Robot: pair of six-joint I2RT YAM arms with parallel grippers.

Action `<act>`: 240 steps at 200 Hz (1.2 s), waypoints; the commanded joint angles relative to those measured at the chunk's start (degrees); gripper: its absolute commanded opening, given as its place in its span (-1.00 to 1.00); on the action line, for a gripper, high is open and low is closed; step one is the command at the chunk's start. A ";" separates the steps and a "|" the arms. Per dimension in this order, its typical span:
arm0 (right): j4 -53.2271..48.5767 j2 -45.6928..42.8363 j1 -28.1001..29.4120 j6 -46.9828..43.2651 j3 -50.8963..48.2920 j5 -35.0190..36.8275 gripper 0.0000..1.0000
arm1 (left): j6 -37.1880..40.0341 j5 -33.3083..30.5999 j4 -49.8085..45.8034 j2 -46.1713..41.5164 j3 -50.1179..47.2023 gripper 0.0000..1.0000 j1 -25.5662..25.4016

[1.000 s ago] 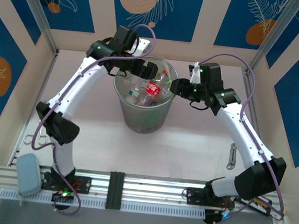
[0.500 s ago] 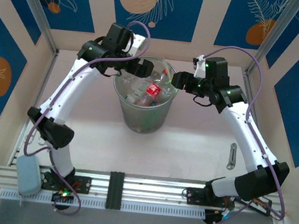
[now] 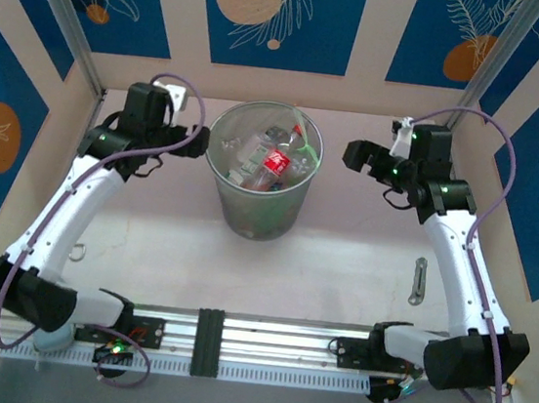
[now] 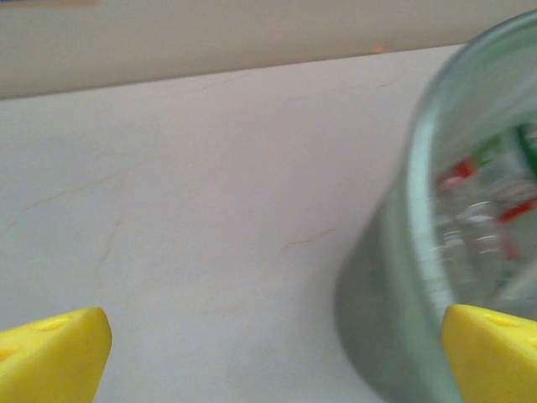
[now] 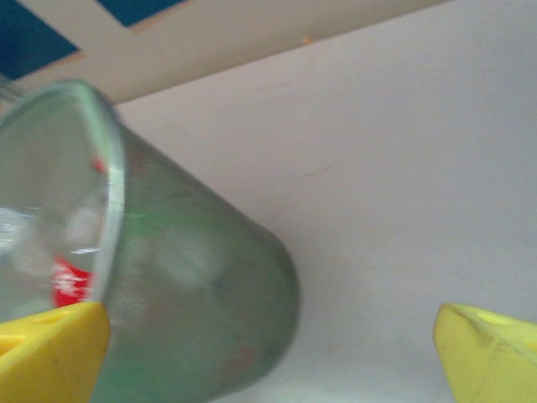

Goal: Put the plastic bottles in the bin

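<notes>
Plastic bottles heaped inside bin, clear w/ red labels; green streak near rim on R side. Bin upright at centre-back of counter, grey-green mesh wall, tapering downward. L claw just left of bin rim, not touching, fingers spread wide, nothing between. R claw near bin's right side, apart from it, likewise spread wide + empty. L wrist cam: yellow fingertips at both lower corners, bin at right, blurred red + green shapes inside. R wrist cam: fingertips far apart, bin at left, bare counter beyond.
</notes>
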 commanded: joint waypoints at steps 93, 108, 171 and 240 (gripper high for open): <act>30.15 -5.02 -3.29 -10.93 -31.54 17.06 0.98 | 0.08 -20.89 44.55 -9.17 -48.11 1.00 6.97; 34.34 -3.88 -3.12 -11.85 -34.19 17.73 0.98 | 0.01 -20.55 48.92 -8.08 -50.39 1.00 7.00; 46.89 -0.31 -2.72 -13.31 -40.00 21.67 0.98 | 7.70 -23.66 74.31 4.44 -56.30 1.00 7.08; 63.54 3.64 -1.53 -15.65 -45.95 22.16 0.98 | 10.44 -19.27 85.42 12.63 -55.77 1.00 7.80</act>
